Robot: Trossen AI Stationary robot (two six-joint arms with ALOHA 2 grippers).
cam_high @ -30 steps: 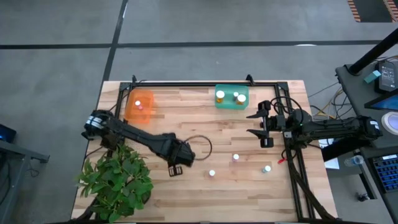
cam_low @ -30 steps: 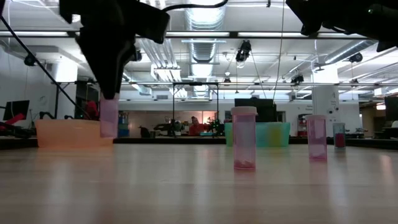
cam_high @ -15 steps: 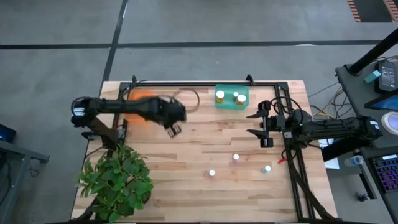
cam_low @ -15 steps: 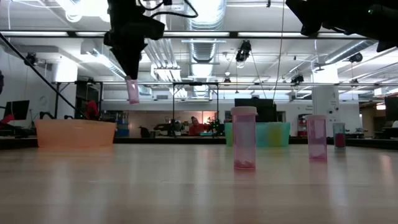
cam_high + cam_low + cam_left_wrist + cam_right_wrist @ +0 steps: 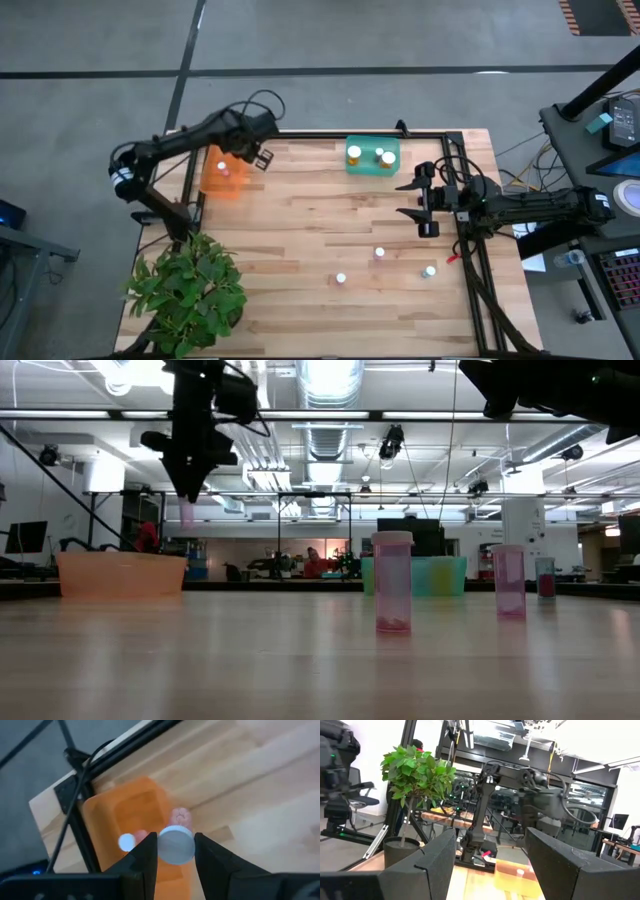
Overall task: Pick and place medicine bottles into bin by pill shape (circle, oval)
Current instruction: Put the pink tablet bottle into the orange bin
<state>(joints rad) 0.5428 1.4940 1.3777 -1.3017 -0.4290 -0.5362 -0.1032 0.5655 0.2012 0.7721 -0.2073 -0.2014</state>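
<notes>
The left gripper [image 5: 175, 851] is clamped narrowly on a white-capped medicine bottle [image 5: 176, 842], one finger against each side of the cap. It hangs in the air with the orange bin [image 5: 224, 172] just to the left of it, where another white-capped bottle [image 5: 126, 841] already lies. The right gripper [image 5: 414, 207] waits with its fingers spread wide and nothing between them. The green bin [image 5: 373, 157] sits just beside it, and three bottles [image 5: 379, 253] stand on the table [image 5: 300, 230] nearby.
</notes>
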